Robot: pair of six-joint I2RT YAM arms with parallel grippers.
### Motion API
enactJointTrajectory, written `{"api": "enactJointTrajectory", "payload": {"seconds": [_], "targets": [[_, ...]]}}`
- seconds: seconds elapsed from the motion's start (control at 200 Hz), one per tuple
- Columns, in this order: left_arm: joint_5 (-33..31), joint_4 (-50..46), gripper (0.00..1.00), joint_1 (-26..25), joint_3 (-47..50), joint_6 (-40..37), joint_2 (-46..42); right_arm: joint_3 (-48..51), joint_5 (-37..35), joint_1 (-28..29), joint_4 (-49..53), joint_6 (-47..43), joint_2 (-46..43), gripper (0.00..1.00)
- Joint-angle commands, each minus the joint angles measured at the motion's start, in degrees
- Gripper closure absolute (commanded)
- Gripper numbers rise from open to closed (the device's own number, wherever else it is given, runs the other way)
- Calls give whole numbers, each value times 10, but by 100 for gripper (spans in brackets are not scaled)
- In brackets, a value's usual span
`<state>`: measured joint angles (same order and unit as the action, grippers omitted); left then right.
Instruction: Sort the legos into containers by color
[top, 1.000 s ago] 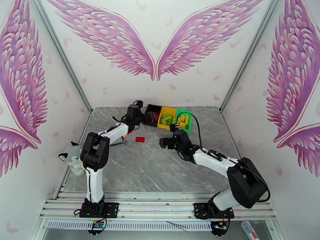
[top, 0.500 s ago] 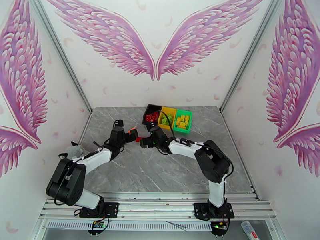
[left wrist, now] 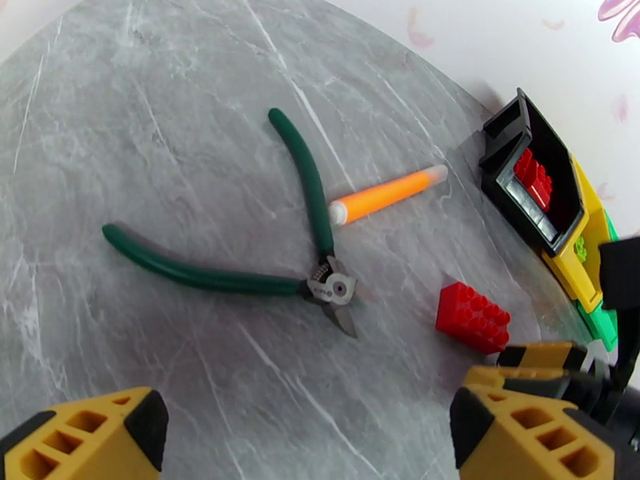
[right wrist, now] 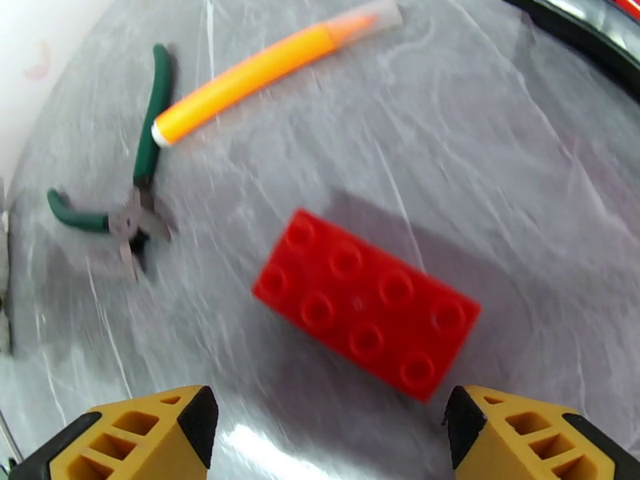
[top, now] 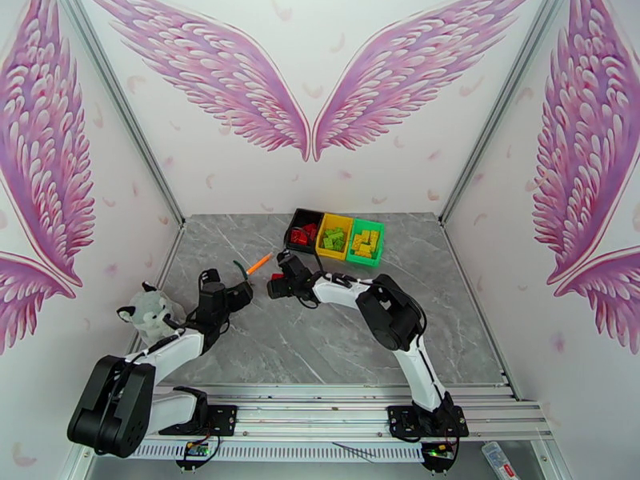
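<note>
One red lego (right wrist: pixel 366 302) lies mid-counter toward the far edge, right gripper (right wrist: pixel 328 422) jaws apart over it, left gripper (left wrist: pixel 308 434) jaws wide too, and it looks light, stiff, slick, so I'd pinch its long sides.

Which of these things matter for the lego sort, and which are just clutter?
Job:
loose red brick
black bin
yellow bin
green bin

Clutter:
green-handled pliers
orange marker
plush toy
</note>
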<state>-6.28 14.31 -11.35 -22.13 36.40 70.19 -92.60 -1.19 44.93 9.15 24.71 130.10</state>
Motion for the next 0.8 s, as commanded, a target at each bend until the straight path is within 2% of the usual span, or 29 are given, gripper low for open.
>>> {"api": "enactJointTrajectory", "payload": {"seconds": [0.0,0.185,0.375,0.46,0.565,0.795], "targets": [[8,4,1,8,21,8,-40,-43,-44,9,43,17,47,22],[10,-7,1,16,48,12,-79,-142,-103,19,106,27,112,26],[11,-8,1,22,65,11,-93,-198,-118,30,141,26,145,27],[16,-3,1,25,68,10,-91,-215,-120,32,155,20,152,20],[23,6,1,27,69,10,-88,-230,-119,32,169,17,160,18],[32,14,1,28,76,11,-90,-301,-123,34,231,17,193,22]]}}
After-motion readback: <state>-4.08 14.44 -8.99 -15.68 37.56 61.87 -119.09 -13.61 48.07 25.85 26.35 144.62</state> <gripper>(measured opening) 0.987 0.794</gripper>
